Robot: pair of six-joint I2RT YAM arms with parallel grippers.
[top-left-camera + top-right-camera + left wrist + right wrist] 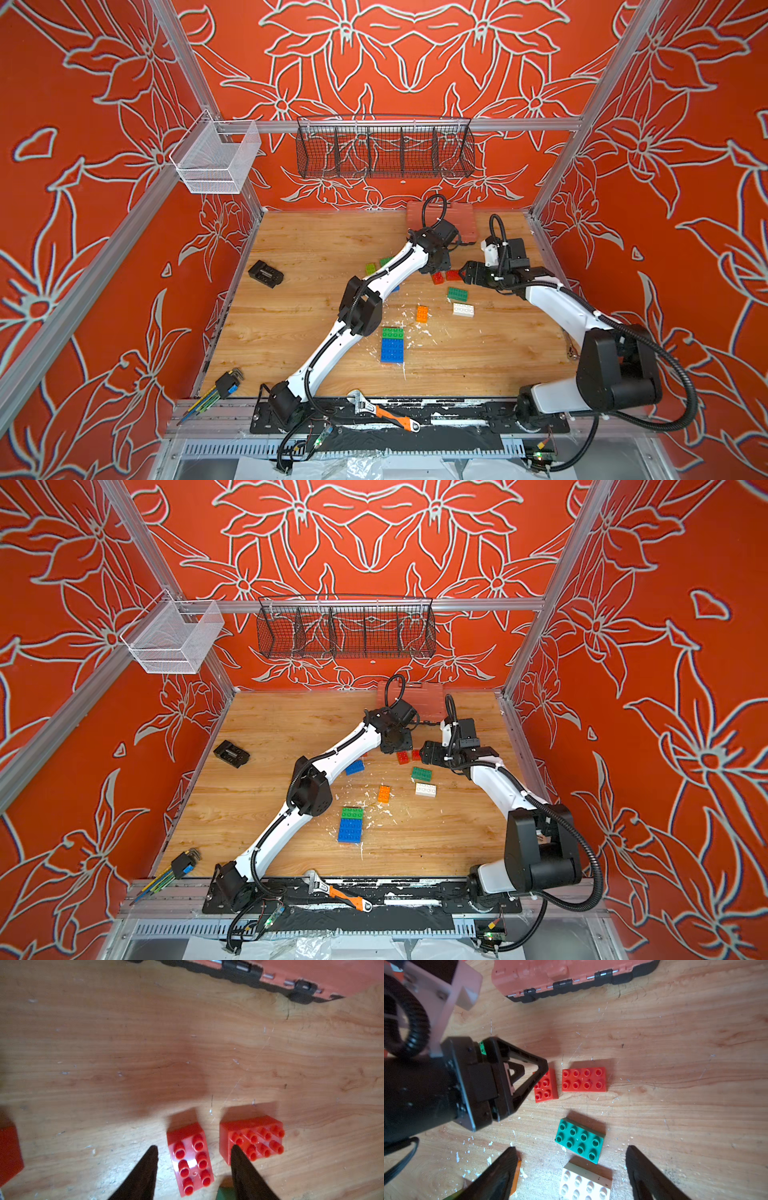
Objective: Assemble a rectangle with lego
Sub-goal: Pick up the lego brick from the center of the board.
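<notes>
Lying inside the spread left pincer [193, 1146], one red brick [190, 1164]

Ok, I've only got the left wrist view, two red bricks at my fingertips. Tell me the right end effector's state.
Observer: The right end effector is open and empty; the dark green brick lies between its fingertips in the right wrist view.
Operator: Now report what's built.
Observer: In both top views, a green brick sits flush against blue lego near the front of the table.
Operator: List loose bricks nearby.
Observer: An orange brick and a white brick, lying apart.
</notes>
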